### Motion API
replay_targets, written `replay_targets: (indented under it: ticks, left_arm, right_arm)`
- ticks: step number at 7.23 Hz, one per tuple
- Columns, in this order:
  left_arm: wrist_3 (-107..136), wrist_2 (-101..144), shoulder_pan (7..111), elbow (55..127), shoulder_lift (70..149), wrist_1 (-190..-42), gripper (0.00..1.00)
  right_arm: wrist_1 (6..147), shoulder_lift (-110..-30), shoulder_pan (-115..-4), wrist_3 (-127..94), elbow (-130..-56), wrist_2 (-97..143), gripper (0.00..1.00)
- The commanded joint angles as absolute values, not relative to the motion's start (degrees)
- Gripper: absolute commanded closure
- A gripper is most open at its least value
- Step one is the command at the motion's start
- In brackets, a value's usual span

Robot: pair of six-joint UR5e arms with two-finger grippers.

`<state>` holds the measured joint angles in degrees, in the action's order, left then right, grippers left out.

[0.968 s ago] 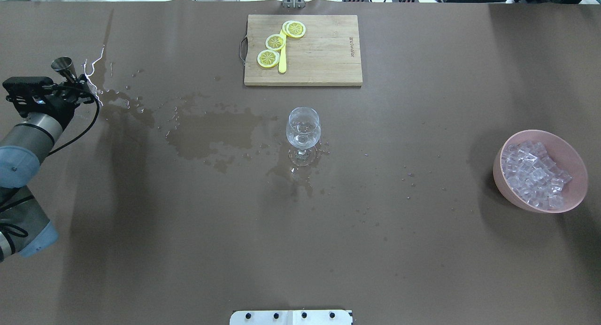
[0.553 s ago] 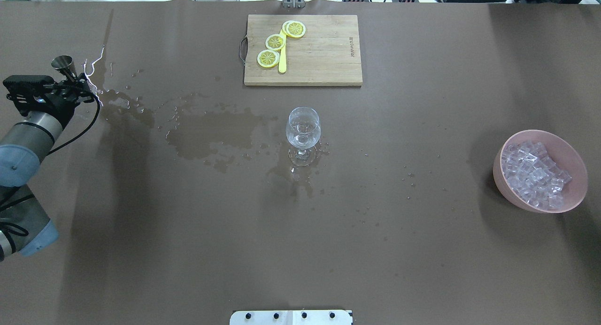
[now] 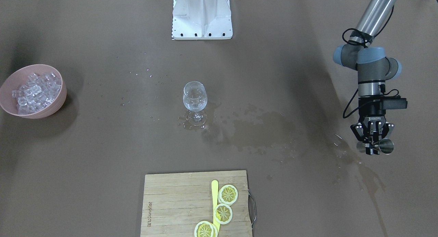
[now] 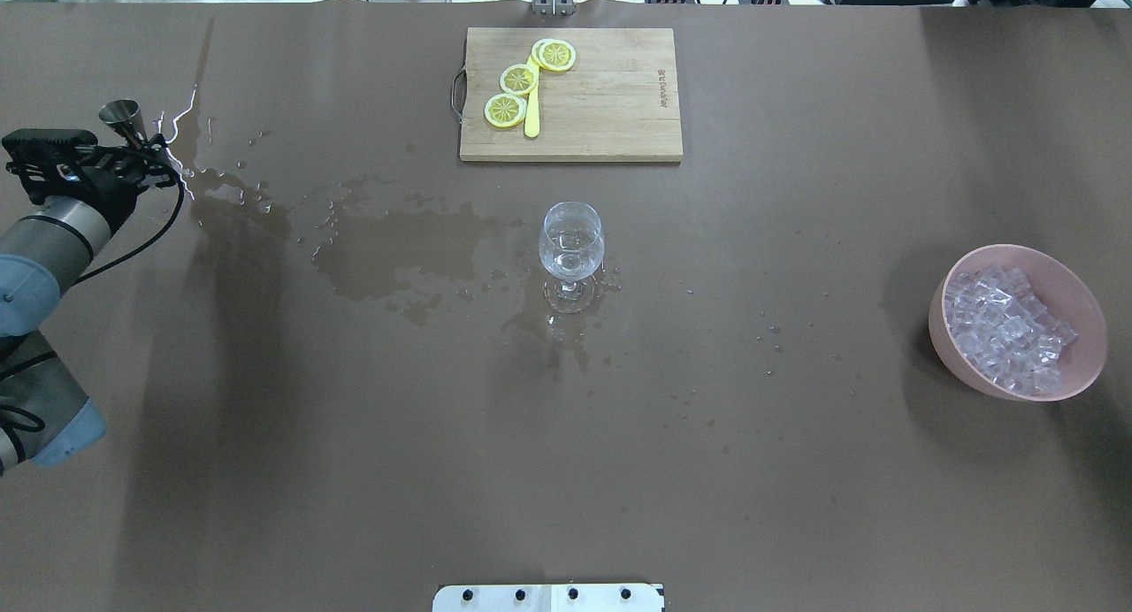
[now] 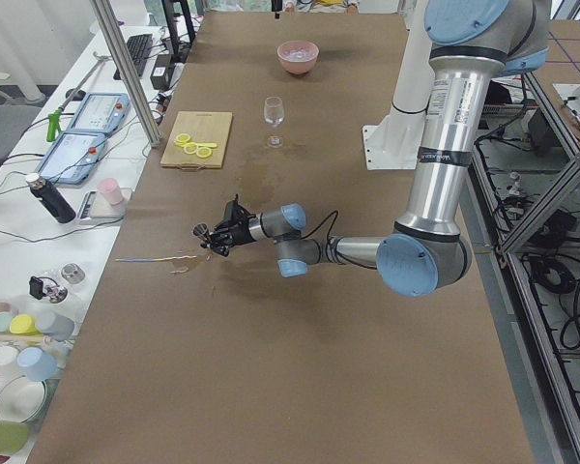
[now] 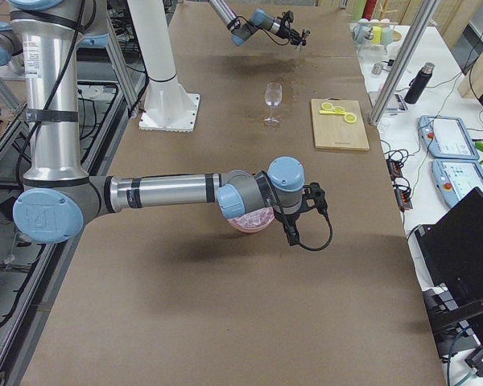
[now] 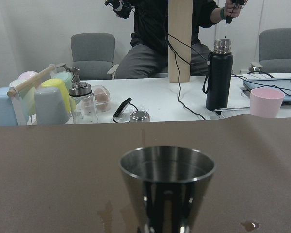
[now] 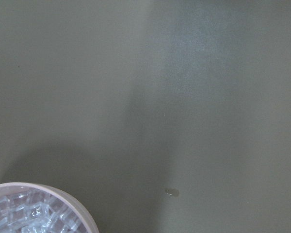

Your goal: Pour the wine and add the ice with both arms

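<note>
My left gripper (image 3: 372,148) is shut on a steel jigger (image 3: 383,146) at the table's left end, just above a wet patch. The jigger is tilted and fills the left wrist view (image 7: 167,189). It also shows in the overhead view (image 4: 122,118). A wine glass (image 4: 571,240) with a little clear wine stands at the table's middle. Ice cubes (image 4: 1004,325) fill a pink bowl (image 4: 937,322) at the right end. My right arm shows in the exterior right view, its wrist (image 6: 294,201) over the bowl. I cannot tell whether that gripper is open or shut. The right wrist view shows the bowl's rim (image 8: 68,199).
Spilled liquid (image 4: 398,249) spreads from the glass toward the left gripper. A wooden cutting board (image 4: 601,99) with lemon slices (image 4: 518,79) and a yellow tool lies at the far side. The white pedestal (image 3: 202,14) stands at the robot's side.
My left gripper with the jigger has moved slightly toward the far side and the table's left edge. Nothing else has moved.
</note>
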<state>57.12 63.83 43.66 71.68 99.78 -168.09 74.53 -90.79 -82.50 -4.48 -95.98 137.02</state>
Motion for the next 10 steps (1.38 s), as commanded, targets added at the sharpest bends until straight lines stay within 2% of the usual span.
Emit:
replay_targets:
  ticks: [1,3,5,6,7,10]
  left_arm:
    - [57.1,65.6,44.6,71.7,100.3,-168.0,0.52]
    - [57.1,66.5,44.6,71.7,100.5,-167.7,0.28]
    - [57.1,66.6,44.9,71.7,100.5,-167.4,0.28]
    - [57.0,67.8,45.8,71.8,101.1,-167.3,0.19]
    - [57.0,70.9,47.8,72.5,101.1,-167.3,0.01]
    - [55.6,80.9,54.4,75.1,100.4,-167.2,0.01]
  right_arm:
    - [74.5,-90.8,-82.4,-4.5,-96.0,136.9,0.00]
    - [74.6,-90.7,-82.4,-4.5,-95.9,136.9,0.00]
    - [74.6,-90.7,-82.4,-4.5,-95.8,136.9,0.00]
    - [74.6,-90.7,-82.4,-4.5,-95.8,136.9,0.00]
    - [74.6,-90.7,-82.4,-4.5,-95.8,136.9,0.00]
    - [74.5,-90.5,-82.4,-4.6,-96.0,136.9,0.00]
